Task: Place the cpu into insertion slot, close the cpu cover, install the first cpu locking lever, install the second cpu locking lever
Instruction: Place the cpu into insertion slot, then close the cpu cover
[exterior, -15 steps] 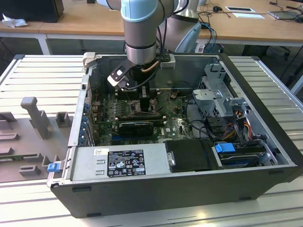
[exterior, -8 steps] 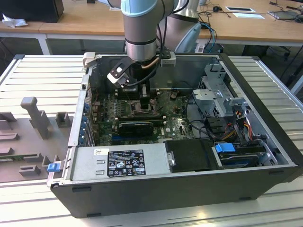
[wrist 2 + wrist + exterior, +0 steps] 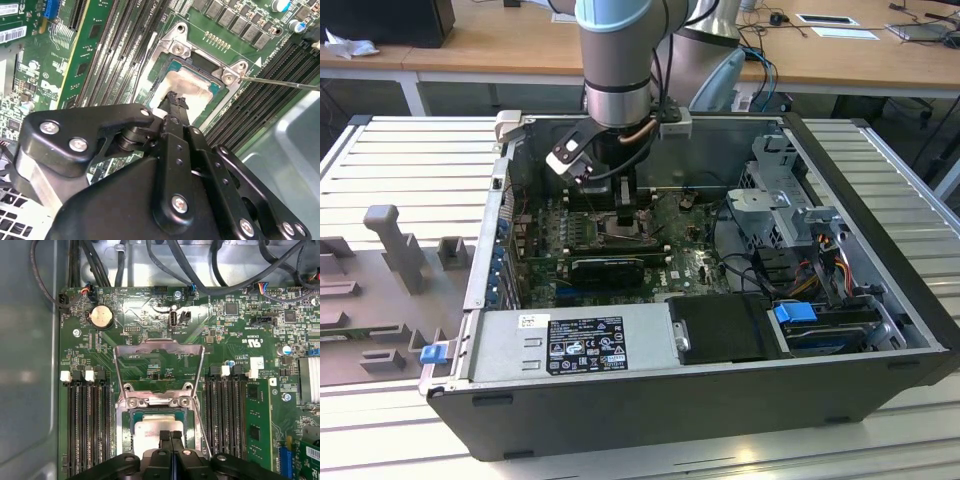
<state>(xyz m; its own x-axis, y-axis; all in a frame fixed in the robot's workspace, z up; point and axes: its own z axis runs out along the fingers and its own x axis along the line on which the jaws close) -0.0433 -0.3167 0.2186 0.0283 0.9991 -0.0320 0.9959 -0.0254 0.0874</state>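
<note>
The cpu (image 3: 150,432), a silver-grey square with pale residue on top, lies flat in the insertion slot (image 3: 125,427) on the green motherboard; it also shows in the second wrist view as cpu (image 3: 192,85) inside the slot's metal rim (image 3: 172,47). The cpu cover (image 3: 159,343) stands raised on its hinge beyond the slot, with the board visible through its window. My gripper (image 3: 170,437) hangs just over the near edge of the cpu with its black fingers pressed together and nothing between them. A thin locking lever (image 3: 280,83) sticks out sideways, unlatched. In the exterior view my gripper (image 3: 625,205) reaches down into the open case.
Rows of black memory slots (image 3: 90,425) flank the socket on both sides. A long black card (image 3: 608,268) lies in front of the socket in the exterior view. Cables (image 3: 200,270) hang along the board's far edge. The case walls (image 3: 490,220), a power supply (image 3: 570,345) and drive bays (image 3: 790,215) hem in the board.
</note>
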